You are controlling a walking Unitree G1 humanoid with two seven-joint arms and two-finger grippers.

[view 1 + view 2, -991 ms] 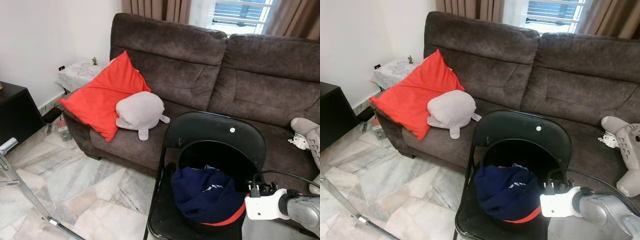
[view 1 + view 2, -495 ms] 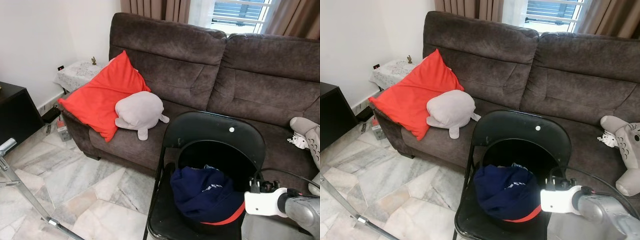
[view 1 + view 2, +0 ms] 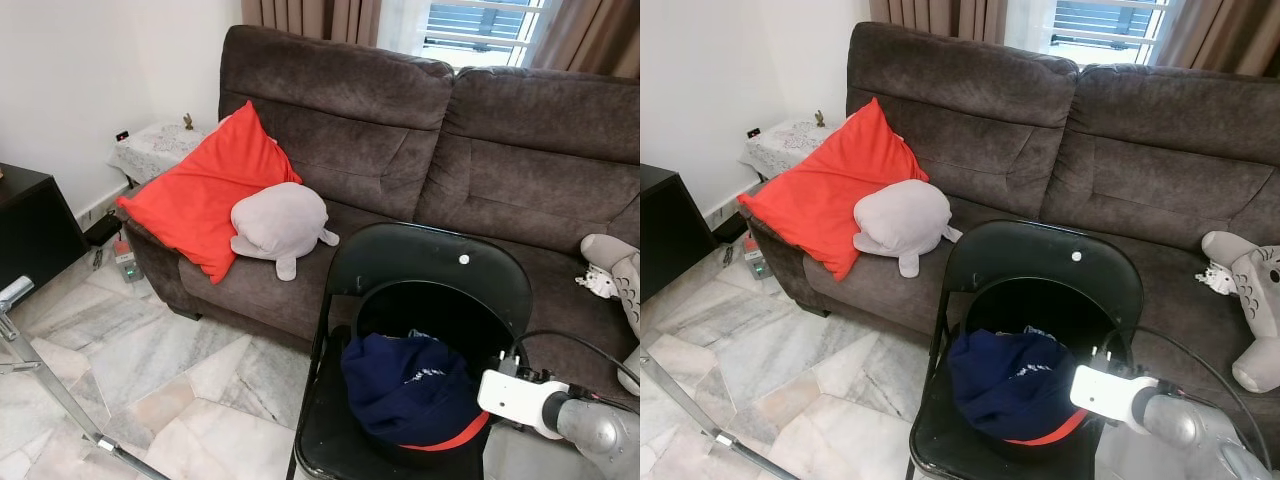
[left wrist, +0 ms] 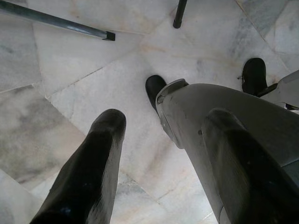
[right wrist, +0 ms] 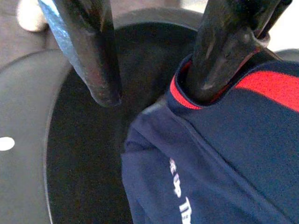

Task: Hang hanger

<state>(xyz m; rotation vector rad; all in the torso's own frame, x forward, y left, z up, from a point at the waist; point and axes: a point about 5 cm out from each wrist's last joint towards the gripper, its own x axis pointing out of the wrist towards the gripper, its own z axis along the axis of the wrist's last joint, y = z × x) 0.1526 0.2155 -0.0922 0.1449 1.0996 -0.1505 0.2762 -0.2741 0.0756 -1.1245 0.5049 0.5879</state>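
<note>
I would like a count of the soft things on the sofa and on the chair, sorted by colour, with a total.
Red: 1, the cushion on the sofa.
Grey: 2, the round plush beside the cushion and the plush toy at the sofa's other end.
Navy blue: 1, the garment with red trim on the black chair.
Total: 4.

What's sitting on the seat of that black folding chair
A crumpled navy garment with red trim lies in a black tub on the black folding chair seat, the right claw at its collar. Whether a hanger is underneath cannot be seen.
</note>
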